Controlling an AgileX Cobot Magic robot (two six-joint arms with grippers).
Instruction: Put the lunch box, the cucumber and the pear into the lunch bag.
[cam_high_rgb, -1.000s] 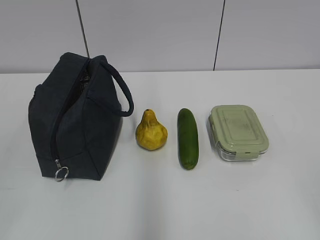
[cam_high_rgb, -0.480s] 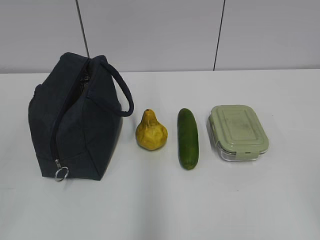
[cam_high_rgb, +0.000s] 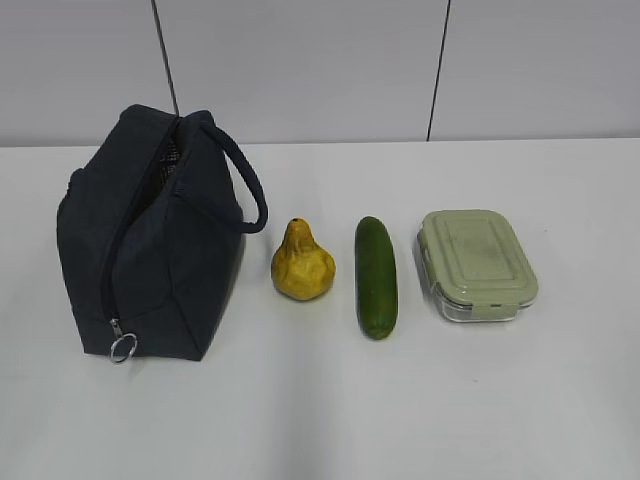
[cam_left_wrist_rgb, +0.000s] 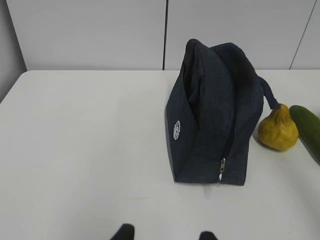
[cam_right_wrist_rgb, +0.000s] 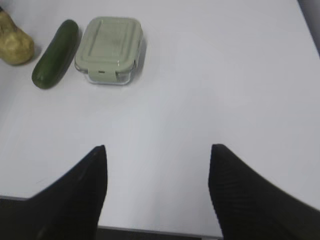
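Hovering above the worktop (cam_right_wrist_rgb: 200, 90), the right pincer (cam_right_wrist_rgb: 157, 165) gaped wide and held nothing; the left pincer (cam_left_wrist_rgb: 162, 235) stood partly open, also empty.

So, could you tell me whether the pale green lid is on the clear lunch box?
On: the lid sits flat, covering the lunch box.

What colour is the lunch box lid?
Pale sage green, on the lunch box with its clear base; it shows best in the exterior view.
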